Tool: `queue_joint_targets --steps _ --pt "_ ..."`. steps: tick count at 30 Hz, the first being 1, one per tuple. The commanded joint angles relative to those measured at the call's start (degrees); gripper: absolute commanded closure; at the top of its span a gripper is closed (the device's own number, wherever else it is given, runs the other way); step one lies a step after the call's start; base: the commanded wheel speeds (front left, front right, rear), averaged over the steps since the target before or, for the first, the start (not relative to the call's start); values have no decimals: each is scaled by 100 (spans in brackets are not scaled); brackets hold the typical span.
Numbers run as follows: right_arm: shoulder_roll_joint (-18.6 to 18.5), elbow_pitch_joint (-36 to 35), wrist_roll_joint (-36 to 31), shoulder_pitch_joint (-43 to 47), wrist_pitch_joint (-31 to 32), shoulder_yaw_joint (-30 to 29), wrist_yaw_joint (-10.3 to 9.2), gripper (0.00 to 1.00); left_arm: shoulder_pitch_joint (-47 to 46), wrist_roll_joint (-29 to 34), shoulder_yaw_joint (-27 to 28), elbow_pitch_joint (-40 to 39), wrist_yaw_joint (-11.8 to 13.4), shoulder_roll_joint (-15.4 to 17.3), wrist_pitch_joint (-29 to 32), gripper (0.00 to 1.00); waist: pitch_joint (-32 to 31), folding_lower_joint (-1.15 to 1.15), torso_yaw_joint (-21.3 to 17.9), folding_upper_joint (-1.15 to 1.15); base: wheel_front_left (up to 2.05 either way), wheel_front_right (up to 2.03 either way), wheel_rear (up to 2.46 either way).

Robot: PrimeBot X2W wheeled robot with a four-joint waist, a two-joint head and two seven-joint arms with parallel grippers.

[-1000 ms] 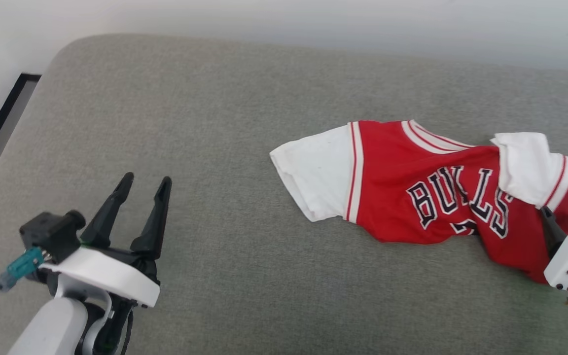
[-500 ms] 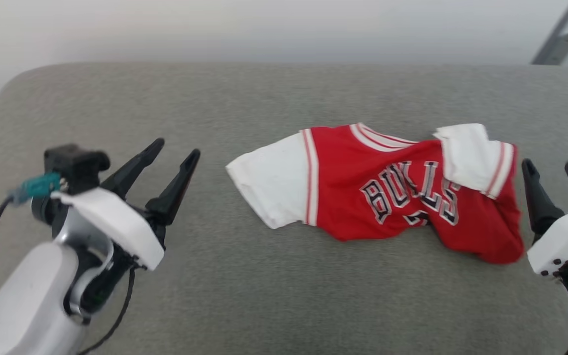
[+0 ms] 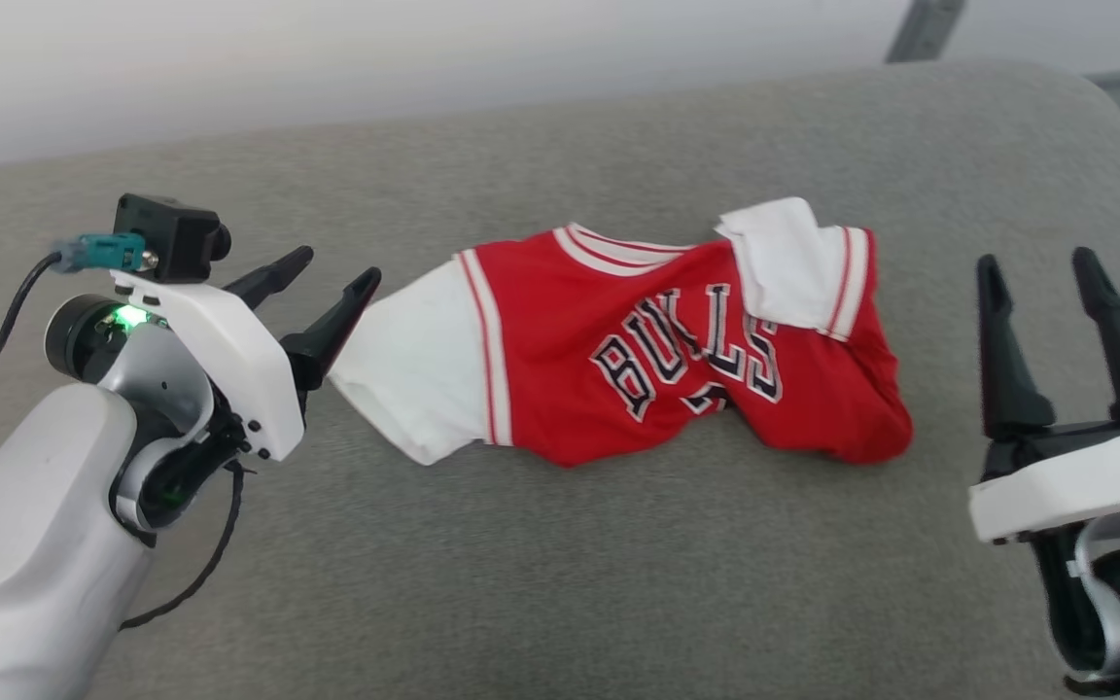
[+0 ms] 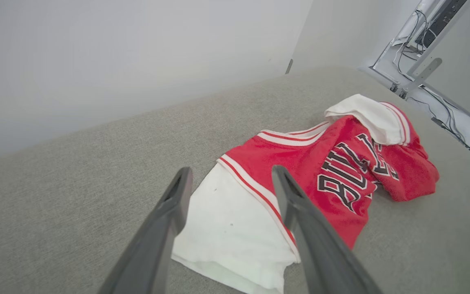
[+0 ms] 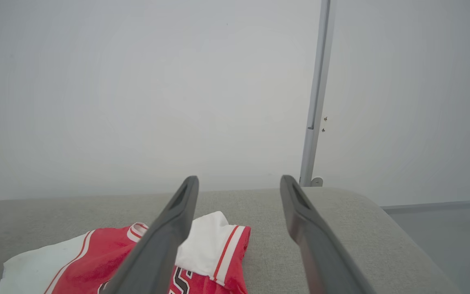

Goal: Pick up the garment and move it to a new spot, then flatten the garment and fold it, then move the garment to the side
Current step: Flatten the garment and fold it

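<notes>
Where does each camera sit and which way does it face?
Head view: from the head, down at the garment on the grey cushion; left end effector, right end effector show.
Left wrist view: from that wrist, along its fingers at the garment's white sleeve.
Right wrist view: from that wrist, along its fingers toward the wall.
Shared: all show the garment.

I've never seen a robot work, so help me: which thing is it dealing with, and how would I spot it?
Find the wide grey cushion. On it, between the left gripper and the right gripper, lies the garment, crumpled. It is a red T-shirt with white sleeves and black chest lettering, bright against grey fabric.
</notes>
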Motion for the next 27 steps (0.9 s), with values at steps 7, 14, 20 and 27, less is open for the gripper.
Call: queue_joint_targets --steps 7,14,20,27 --pt "-14 583 -283 -150 -969 93 -2 0 -419 -302 -545 679 -29 203 254 0 262 0 -457 0 0 0 0" --pt "-6 1118 -191 -297 -1341 102 -2 0 -696 -539 -988 1495 -31 390 783 0 441 0 -609 0 0 0 0" --pt "0 1271 -154 -443 -1381 196 -2 0 -1004 -358 -1196 2453 -11 323 1127 0 601 0 -727 0 0 0 0" --pt "0 1285 -58 -546 -1364 288 -2 0 -1114 -562 -1255 3042 -18 -13 1352 0 749 0 -811 0 0 0 0"
